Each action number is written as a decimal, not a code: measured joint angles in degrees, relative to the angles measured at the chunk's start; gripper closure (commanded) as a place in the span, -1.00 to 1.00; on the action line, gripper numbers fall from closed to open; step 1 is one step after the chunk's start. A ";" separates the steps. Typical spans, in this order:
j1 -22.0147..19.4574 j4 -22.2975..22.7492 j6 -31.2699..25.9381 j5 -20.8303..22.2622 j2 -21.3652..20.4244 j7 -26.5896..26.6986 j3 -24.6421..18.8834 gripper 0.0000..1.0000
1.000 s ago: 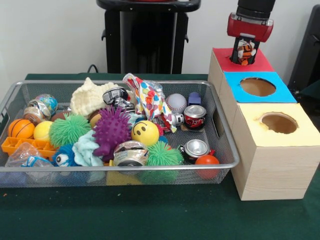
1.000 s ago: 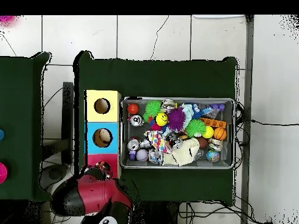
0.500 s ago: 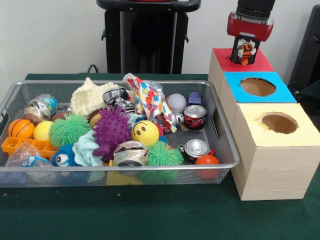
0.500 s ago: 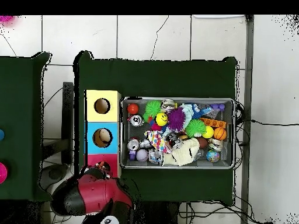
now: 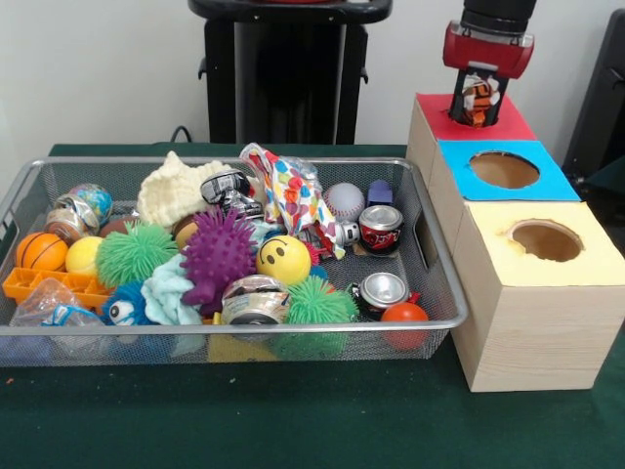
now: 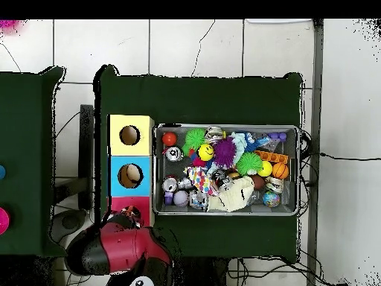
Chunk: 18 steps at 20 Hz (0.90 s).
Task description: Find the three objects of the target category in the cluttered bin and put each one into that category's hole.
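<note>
My gripper (image 5: pixel 478 106) is shut on the orange tiger with black stripes (image 5: pixel 479 99) and holds it in the hole of the red-topped box (image 5: pixel 488 125) at the far right in the front view. The gripper and tiger hide the red hole. In the overhead view the arm (image 6: pixel 123 249) covers most of the red top (image 6: pixel 119 202). The silver wire-mesh bin (image 5: pixel 441 318) stands left of the boxes, full of clutter. A cream-tan plush (image 5: pixel 176 186) lies at the bin's back; it also shows in the overhead view (image 6: pixel 232 195). I see no brown teddy.
The blue-topped hole (image 5: pixel 503 169) and the yellow-topped hole (image 5: pixel 545 239) are on the nearer boxes. In the bin lie spiky rubber balls (image 5: pixel 217 256), metal cans (image 5: pixel 380 228), a yellow smiley ball (image 5: pixel 283 259), a basketball (image 5: pixel 41 251) and a patterned cloth (image 5: pixel 296 200). The pedestal (image 5: pixel 283 73) stands behind.
The gripper with the tiger is still in the red hole. The bin's contents have not moved.
</note>
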State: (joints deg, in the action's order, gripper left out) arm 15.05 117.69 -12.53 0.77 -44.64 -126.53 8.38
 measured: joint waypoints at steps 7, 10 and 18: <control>-0.98 -0.02 -0.75 -0.01 -2.26 0.00 0.02 -1.00; -1.35 -0.23 -0.75 0.00 -3.41 0.00 0.02 -1.00; -1.49 -1.61 -0.77 0.01 -4.82 0.00 0.02 -1.00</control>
State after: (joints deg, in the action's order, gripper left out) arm 13.56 116.08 -13.29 0.79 -49.47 -126.53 8.40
